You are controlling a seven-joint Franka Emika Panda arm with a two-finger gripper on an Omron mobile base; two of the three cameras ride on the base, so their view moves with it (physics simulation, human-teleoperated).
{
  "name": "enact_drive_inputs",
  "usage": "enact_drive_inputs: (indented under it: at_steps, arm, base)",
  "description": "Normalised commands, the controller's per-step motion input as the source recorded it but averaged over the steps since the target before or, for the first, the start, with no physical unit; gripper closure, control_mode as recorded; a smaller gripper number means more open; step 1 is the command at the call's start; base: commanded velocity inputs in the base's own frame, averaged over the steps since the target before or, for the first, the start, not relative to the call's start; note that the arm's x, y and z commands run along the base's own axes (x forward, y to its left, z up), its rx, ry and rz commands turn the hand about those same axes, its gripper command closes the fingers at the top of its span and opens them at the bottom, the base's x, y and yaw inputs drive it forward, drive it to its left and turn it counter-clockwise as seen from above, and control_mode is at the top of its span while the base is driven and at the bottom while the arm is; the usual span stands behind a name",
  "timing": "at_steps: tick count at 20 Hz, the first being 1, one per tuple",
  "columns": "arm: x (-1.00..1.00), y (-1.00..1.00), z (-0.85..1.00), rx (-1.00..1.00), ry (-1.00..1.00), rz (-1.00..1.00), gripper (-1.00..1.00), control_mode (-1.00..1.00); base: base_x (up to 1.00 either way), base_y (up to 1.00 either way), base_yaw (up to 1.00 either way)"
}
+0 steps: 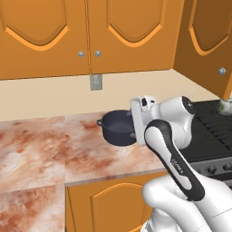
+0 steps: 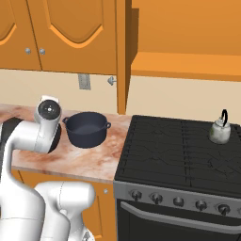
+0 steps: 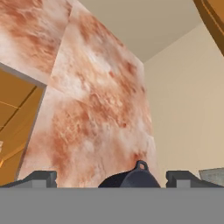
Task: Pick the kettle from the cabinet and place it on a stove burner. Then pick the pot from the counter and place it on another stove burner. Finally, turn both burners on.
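The dark navy pot [image 2: 86, 128] stands on the marbled counter [image 2: 94, 162], just left of the stove; it also shows at pot [image 1: 117, 129], partly behind my arm. The small whitish kettle [image 2: 220, 130] sits upright on a back right burner [image 2: 207, 141] of the black cooktop, and at the right edge as kettle [image 1: 225, 105]. My gripper [image 3: 110, 180] is open, its fingertips [image 3: 38, 178] wide apart, with the pot [image 3: 131, 178] and one of its side handles low between them. My hand is close beside the pot and holds nothing.
The cabinet [image 2: 188, 63] above the stove is open, its orange shelf bare, its door [image 1: 208, 41] swung out. Closed wall cabinets [image 1: 68, 31] hang over the counter. A wall outlet [image 2: 84, 81] sits behind the pot. Dark knobs [image 2: 179, 201] line the range front.
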Motion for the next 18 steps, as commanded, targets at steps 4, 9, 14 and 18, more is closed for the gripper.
enact_drive_inputs:
  at_steps: [4, 9, 14, 18]
  arm:
    - [0.31, 0.00, -0.31, -0.02, 0.00, -0.02, -1.00, -1.00]
    - [0.36, -0.01, -0.20, -0.02, 0.02, -0.03, -1.00, -1.00]
    - [0.38, 0.00, -0.09, -0.01, 0.08, -0.03, -1.00, -1.00]
    - [0.36, 0.00, -0.11, -0.03, 0.11, -0.03, -1.00, -1.00]
  base:
    - [0.00, 0.00, 0.00]
    - [0.00, 0.00, 0.00]
    - [0.00, 0.00, 0.00]
    - [0.00, 0.00, 0.00]
